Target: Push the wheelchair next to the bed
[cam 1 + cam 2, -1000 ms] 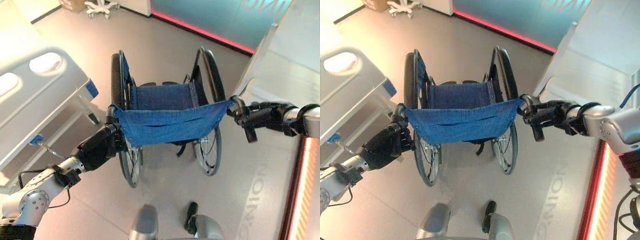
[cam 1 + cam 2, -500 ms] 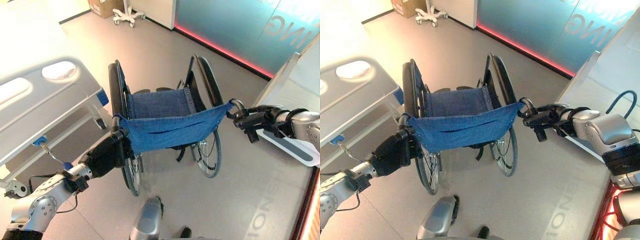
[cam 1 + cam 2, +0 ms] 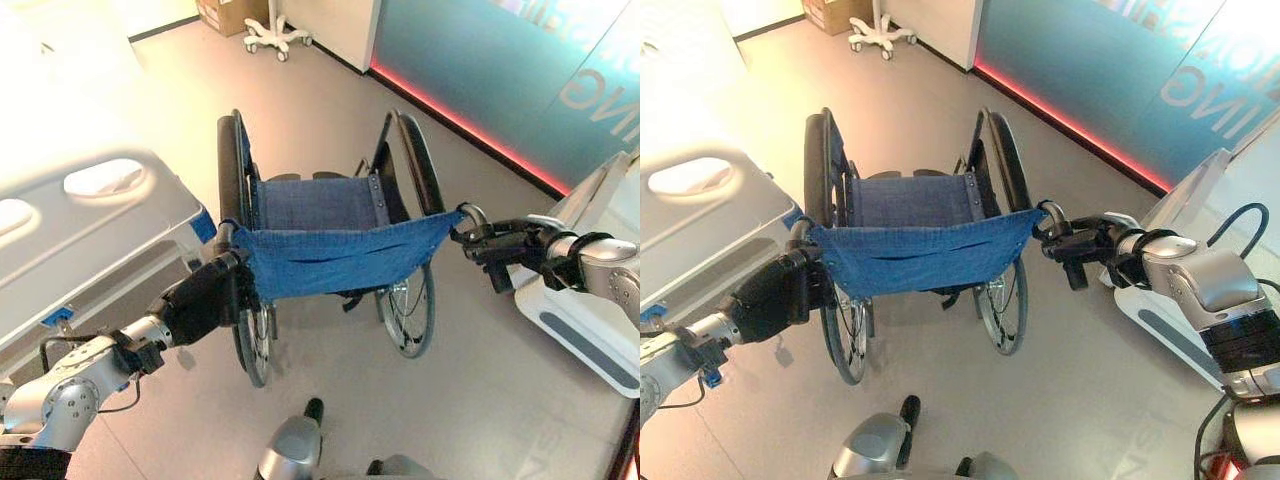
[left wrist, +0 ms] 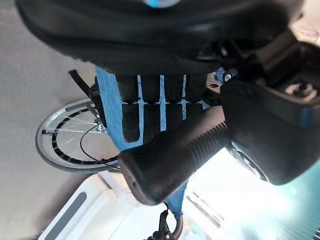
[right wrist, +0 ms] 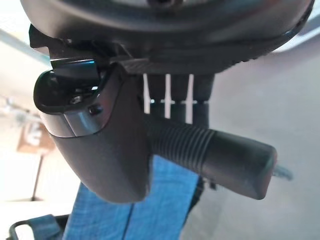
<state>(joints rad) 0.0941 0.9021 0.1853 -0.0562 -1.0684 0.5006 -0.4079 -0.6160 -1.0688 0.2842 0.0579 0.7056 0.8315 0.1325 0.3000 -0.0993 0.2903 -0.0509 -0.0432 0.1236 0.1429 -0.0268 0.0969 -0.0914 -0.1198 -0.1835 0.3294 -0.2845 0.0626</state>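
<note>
wheelchair [image 3: 330, 240] with a blue cloth seat and backrest stands on the grey floor [image 3: 480, 400] just right of the bed [image 3: 90, 240], its back toward the robot. left robot hand [image 3: 205, 300] is curled round the left push handle [image 4: 175, 155]. right robot hand [image 3: 500, 248] is wrapped round the right push handle [image 5: 220, 152]. far off, a white wheeled base [image 3: 275, 35] stands beside a cardboard box [image 3: 225, 12].
</note>
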